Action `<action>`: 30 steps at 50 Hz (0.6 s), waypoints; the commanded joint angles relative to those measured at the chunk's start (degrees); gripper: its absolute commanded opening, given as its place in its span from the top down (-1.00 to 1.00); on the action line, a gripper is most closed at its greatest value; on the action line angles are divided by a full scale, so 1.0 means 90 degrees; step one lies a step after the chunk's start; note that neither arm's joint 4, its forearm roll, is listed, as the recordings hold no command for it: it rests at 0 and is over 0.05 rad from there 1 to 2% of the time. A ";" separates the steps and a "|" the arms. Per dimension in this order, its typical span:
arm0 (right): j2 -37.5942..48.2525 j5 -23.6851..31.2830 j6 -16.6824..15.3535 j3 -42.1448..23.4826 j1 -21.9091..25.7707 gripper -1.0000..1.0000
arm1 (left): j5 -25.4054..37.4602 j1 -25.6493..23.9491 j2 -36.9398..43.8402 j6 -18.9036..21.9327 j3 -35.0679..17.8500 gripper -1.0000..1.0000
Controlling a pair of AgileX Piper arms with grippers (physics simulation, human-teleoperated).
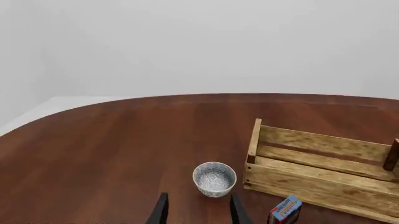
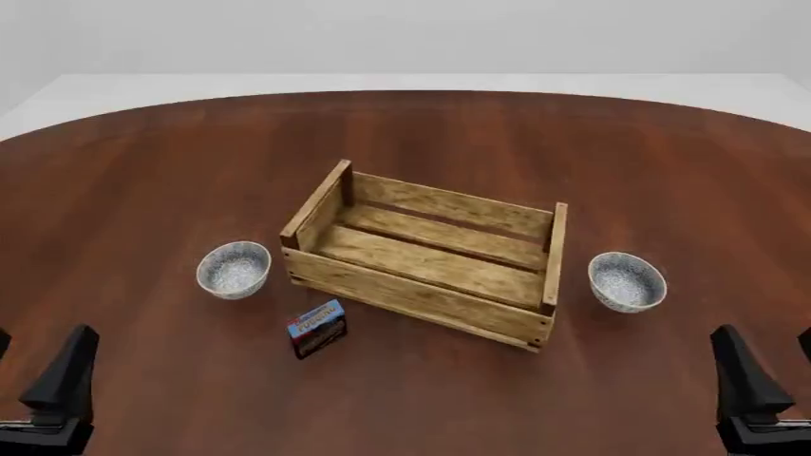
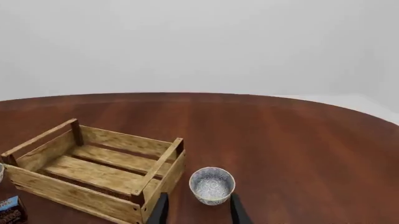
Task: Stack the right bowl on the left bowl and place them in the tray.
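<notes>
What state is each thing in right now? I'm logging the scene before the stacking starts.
left bowl: upright, empty, on the table left of the tray, not held.
right bowl: upright, empty, on the table right of the tray, not held.
tray: upright, empty.
small box: on the table in front of the tray.
left gripper: jaws open, holding nothing.
right gripper: jaws open, holding nothing.

Round dark wooden table (image 2: pixel 152 180), plain, seemingly windowless pale walls.

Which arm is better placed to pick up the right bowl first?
Right. The right bowl sits beyond the right gripper, on that side of the tray; the left gripper faces the left bowl.
</notes>
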 commanded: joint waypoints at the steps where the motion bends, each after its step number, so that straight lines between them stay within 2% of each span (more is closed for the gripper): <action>1: 0.0359 -0.0117 0.0347 -0.0117 0.0111 -1.00 | -0.0028 -0.0015 0.0005 -0.0002 0.0057 -1.00; 2: 0.0310 -0.0040 0.0345 -0.0154 0.0175 -1.00 | -0.0021 -0.0023 0.0006 -0.0013 0.0056 -1.00; 4: 0.0886 -0.0243 0.0348 -0.0290 0.0011 -1.00 | -0.0021 -0.0016 0.0007 -0.0005 0.0050 -1.00; 6: 0.0729 0.0049 0.0403 -0.0515 0.0095 -1.00 | -0.0068 0.0061 0.0139 -0.0121 0.0050 -1.00; 9: 0.0981 0.0149 0.0446 -0.0764 0.0122 -1.00 | -0.0451 0.0041 0.0599 -0.0071 0.0079 -1.00; 13: 0.1601 0.0236 0.0534 -0.1084 0.0075 -1.00 | -0.0363 0.0006 0.0439 -0.0070 0.0078 -1.00; 14: 0.1566 0.0284 0.0496 -0.1129 0.0073 -1.00 | -0.0373 0.0007 0.0451 -0.0089 0.0078 -1.00; 15: 0.1776 0.0302 0.0297 -0.1234 0.0012 -1.00 | -0.0388 0.0005 0.0450 -0.0114 0.0077 -1.00; 17: 0.2135 0.0307 0.0489 -0.1352 0.0150 -1.00 | -0.0496 0.0047 0.0547 -0.0197 0.0077 -1.00; 21: 0.2757 0.0481 0.0488 -0.1695 -0.0011 -1.00 | -0.0798 0.0086 0.0913 -0.0214 0.0081 -1.00; 24: 0.2847 0.0732 0.0290 -0.1966 0.0013 -1.00 | -0.0783 0.0077 0.0912 -0.0217 0.0081 -1.00; 27: 0.3284 0.0920 0.0191 -0.2298 -0.0198 -1.00 | -0.0836 0.0058 0.0995 -0.0210 0.0081 -1.00; 28: 0.3382 0.0950 0.0233 -0.2349 -0.0238 -1.00 | -0.0845 0.0053 0.1010 -0.0215 0.0081 -1.00; 29: 0.3388 0.1119 0.0365 -0.2489 -0.0049 -1.00 | -0.0858 0.0044 0.1031 -0.0204 0.0081 -1.00; 30: 0.3459 0.1213 0.0319 -0.2585 -0.0026 -1.00 | -0.0864 0.0040 0.1039 -0.0191 0.0081 -1.00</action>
